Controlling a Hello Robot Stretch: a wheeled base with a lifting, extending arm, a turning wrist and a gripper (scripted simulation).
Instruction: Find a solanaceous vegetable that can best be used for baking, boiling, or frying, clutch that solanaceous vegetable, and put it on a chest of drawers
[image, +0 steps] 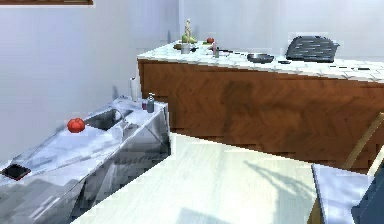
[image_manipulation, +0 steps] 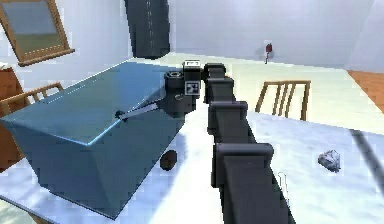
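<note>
Gripper (image_manipulation: 122, 114) holds nothing before the blue block (image_manipulation: 85, 105); a dark blob (image_manipulation: 168, 160), perhaps the potato, lies nearby.

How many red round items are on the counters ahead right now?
2. One red round thing lies on the near counter beside the sink; one small red thing sits on the far counter. Others may be hidden behind items there.

You have a small dark rounded lump (image_manipulation: 168, 160) below the gripper (image_manipulation: 119, 116), nearer its body than its fingertips; too small to confirm as a potato.
</note>
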